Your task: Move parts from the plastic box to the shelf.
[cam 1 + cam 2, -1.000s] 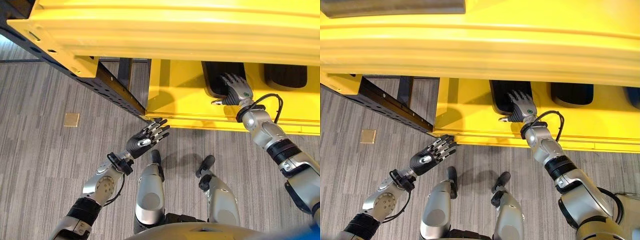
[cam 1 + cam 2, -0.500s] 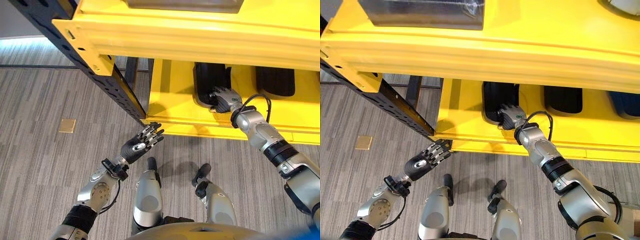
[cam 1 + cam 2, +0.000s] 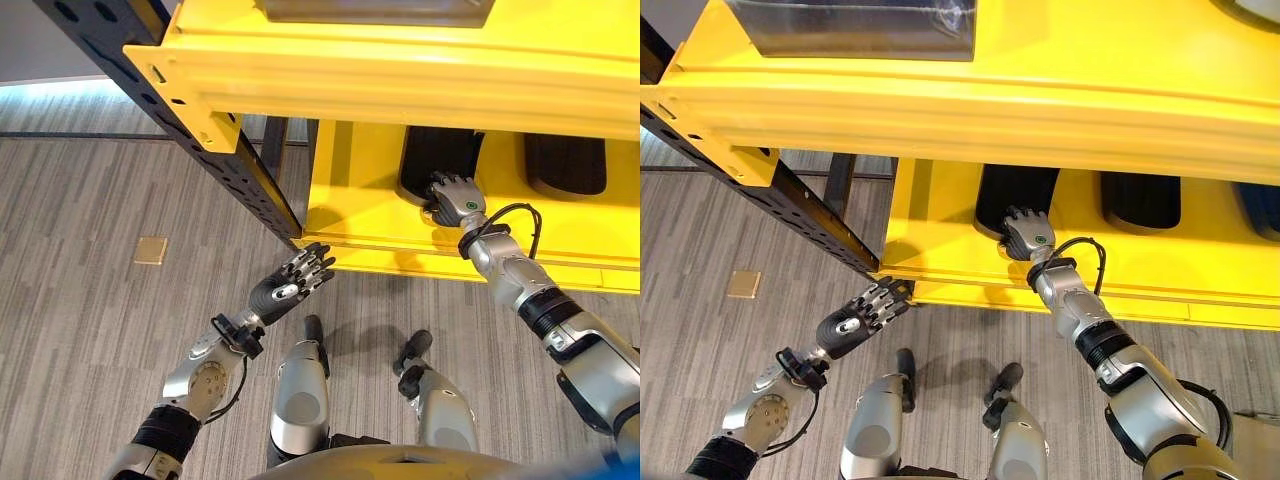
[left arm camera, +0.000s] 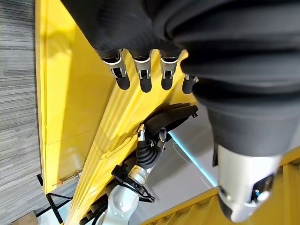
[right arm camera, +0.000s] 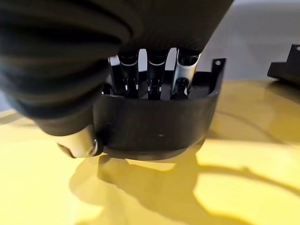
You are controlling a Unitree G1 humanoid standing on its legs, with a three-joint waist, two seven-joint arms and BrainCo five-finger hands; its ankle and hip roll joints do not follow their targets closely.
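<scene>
**Part at the shelf, grip not yet closed**

Your right hand (image 3: 1025, 234) has its fingers (image 5: 154, 77) curled over the near rim of the black part (image 5: 157, 122), thumb under it. The part sits on the yellow shelf (image 3: 940, 215), beside a second one (image 3: 1140, 203). Your left hand (image 3: 290, 287) hangs open above the floor. You look to be grasping: next, finish closing the hand without dragging the part.

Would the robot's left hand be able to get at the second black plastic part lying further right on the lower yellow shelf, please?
Probably not as things stand: the left hand hangs open over the floor by the shelf's left corner, while the second black part lies beyond the right hand, whose arm crosses the way.
</scene>
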